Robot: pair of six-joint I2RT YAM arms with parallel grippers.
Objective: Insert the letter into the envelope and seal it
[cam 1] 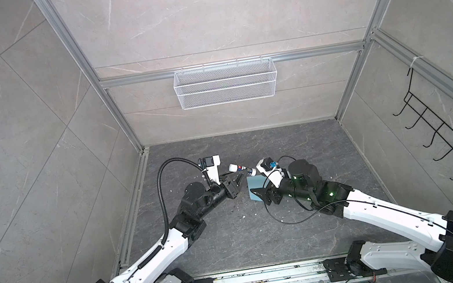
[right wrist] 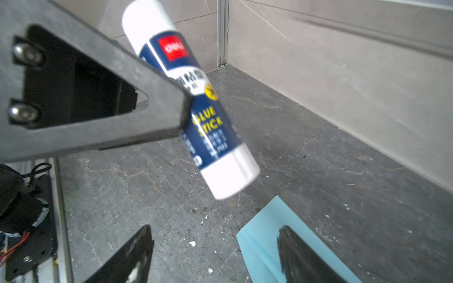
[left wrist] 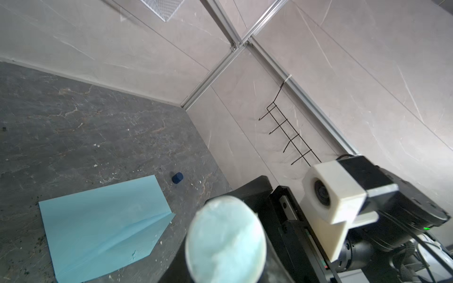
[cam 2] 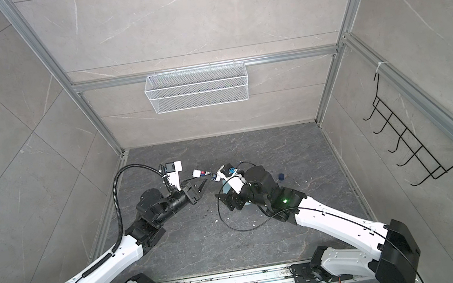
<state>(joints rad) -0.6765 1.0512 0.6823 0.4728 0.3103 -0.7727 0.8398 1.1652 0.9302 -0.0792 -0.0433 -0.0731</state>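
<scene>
Envelope point(cam 1: 256, 188) lies flat on the dark table point(cam 1: 233, 238), just right of centre in a top view, its right part hidden under the right arm. Left fingers point(right wrist: 110, 129) pinch a white-and-blue glue stick point(cam 1: 242, 169) around its middle. They hold it tilted in the air, upper left of the envelope. Right fingers point(right wrist: 137, 245) stand spread wide and hold nothing. One hangs over the envelope, touching it or not I cannot tell, and its mate hangs over bare table. The envelope's left edge runs straight and uncovered. A small dark blue cap point(cam 2: 281, 176) sits apart, right of the right arm. Open table stretches across the lower centre between the arms, and walls close the left, right and far sides.
</scene>
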